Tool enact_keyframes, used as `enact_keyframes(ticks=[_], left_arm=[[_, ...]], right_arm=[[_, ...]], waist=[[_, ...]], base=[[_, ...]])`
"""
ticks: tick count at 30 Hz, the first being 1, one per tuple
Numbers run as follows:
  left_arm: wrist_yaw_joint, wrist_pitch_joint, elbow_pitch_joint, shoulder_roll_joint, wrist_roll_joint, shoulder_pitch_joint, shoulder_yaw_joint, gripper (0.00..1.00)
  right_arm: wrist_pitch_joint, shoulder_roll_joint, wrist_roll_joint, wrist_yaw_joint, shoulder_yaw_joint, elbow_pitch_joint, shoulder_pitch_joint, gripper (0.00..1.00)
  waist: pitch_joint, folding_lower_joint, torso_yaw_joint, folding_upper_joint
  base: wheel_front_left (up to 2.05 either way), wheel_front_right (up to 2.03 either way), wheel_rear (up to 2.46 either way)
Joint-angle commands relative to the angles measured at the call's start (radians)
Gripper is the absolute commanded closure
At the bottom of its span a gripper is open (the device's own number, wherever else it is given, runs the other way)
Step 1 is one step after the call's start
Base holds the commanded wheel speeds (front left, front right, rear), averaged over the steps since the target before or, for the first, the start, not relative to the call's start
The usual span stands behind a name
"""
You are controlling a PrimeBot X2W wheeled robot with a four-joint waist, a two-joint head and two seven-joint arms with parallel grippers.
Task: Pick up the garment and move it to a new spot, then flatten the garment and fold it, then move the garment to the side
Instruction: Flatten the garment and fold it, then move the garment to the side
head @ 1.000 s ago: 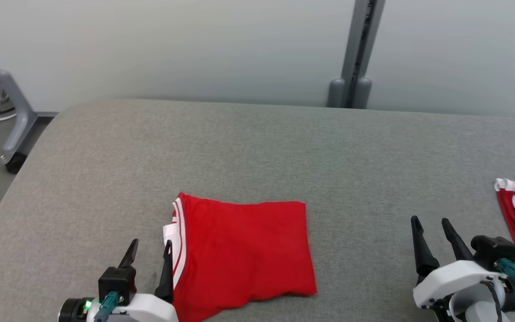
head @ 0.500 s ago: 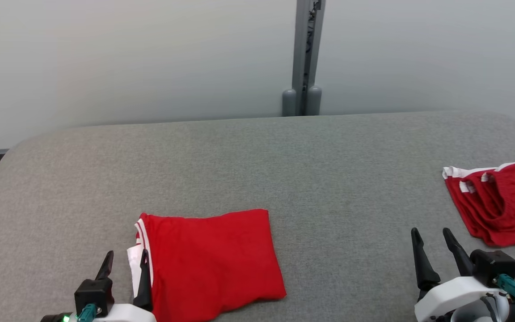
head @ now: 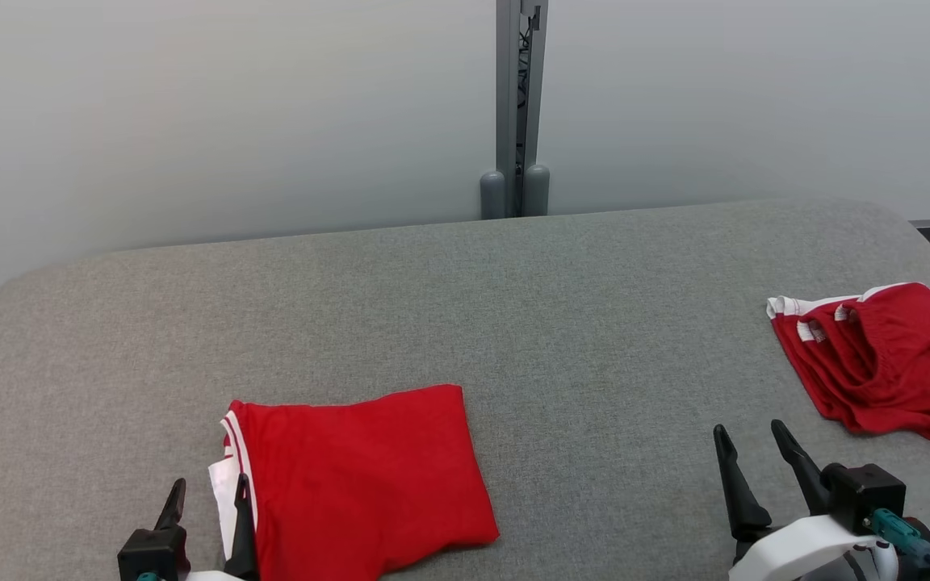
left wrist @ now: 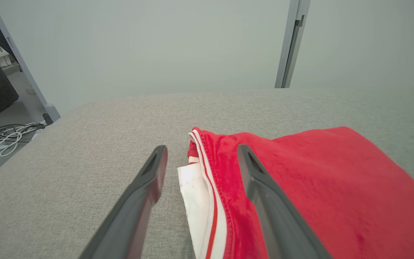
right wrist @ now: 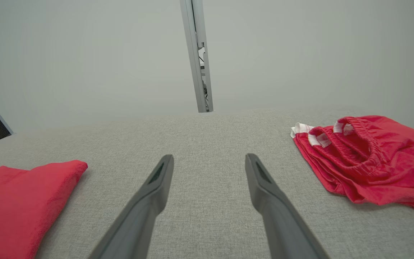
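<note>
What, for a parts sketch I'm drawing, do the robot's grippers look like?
The left gripper and right gripper each have two long, dark, tapering fingers with a black block at the base. The right one sits on a white rounded shell, with a teal plug beside it.

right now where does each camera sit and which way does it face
Head view: on the head, looking forward and down at the grey table; open left gripper and open right gripper at the bottom corners.
Left wrist view: on the left wrist, looking along its two fingers at the white-trimmed edge of the folded red garment.
Right wrist view: on the right wrist, looking along its fingers over bare grey table, with the crumpled red garment off to the right.
Shared: both wrist views show the folded red garment and the grey post.
</note>
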Motion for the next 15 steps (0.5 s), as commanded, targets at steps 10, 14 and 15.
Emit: enact_keyframes(ticks=[10, 14, 15], left_arm=[[0.008, -0.001, 0.004, 0.004, 0.003, 0.001, 0.005, 0.0], [0.005, -0.001, 0.004, 0.004, 0.005, -0.001, 0.006, 0.0], [0.004, -0.001, 0.004, 0.004, 0.005, -0.001, 0.007, 0.0]], right_arm=[[-0.005, -0.005, 0.007, 0.0, 0.018, -0.014, 0.014, 0.0], [-0.005, -0.005, 0.01, 0.0, 0.022, -0.015, 0.011, 0.0], [-0.005, -0.005, 0.012, 0.0, 0.023, -0.015, 0.01, 0.0]], waist=[[0.007, 0.0, 0.01, 0.0], [0.008, 0.0, 0.013, 0.0], [0.009, 0.0, 0.013, 0.0]], base=[[0.0, 0.0, 0.0], [0.0, 0.0, 0.0], [0.0, 0.0, 0.0]])
